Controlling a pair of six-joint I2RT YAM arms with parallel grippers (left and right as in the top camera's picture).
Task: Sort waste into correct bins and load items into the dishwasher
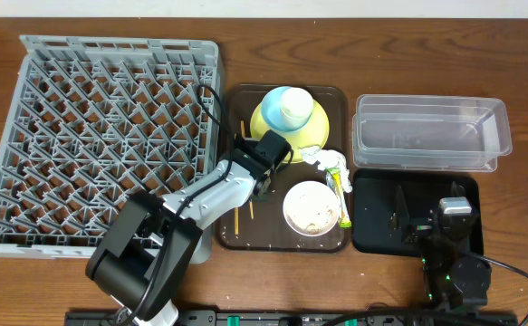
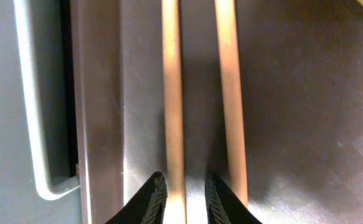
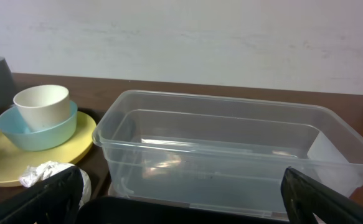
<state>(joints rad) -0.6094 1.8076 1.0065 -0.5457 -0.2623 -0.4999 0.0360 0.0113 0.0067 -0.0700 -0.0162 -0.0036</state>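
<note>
Thin wooden chopsticks (image 2: 172, 93) lie side by side on the dark brown rectangular serving tray (image 2: 293, 93), near its left edge and just beside the large grey plastic dish rack (image 1: 119, 43). The left hand (image 2: 184, 190) is down at tray level, its black fingers (image 2: 155, 200) narrowly apart with one stick running between them. Whether they actually bite on it I cannot tell from so close a view. The right hand (image 3: 181, 196) hangs spread wide over the shallow black tray (image 1: 372, 235), holding nothing. The step in hand looks like picking up the chopsticks for the rack. The next move calls for a firm pinch, a level lift, then a carry left over the lattice.
</note>
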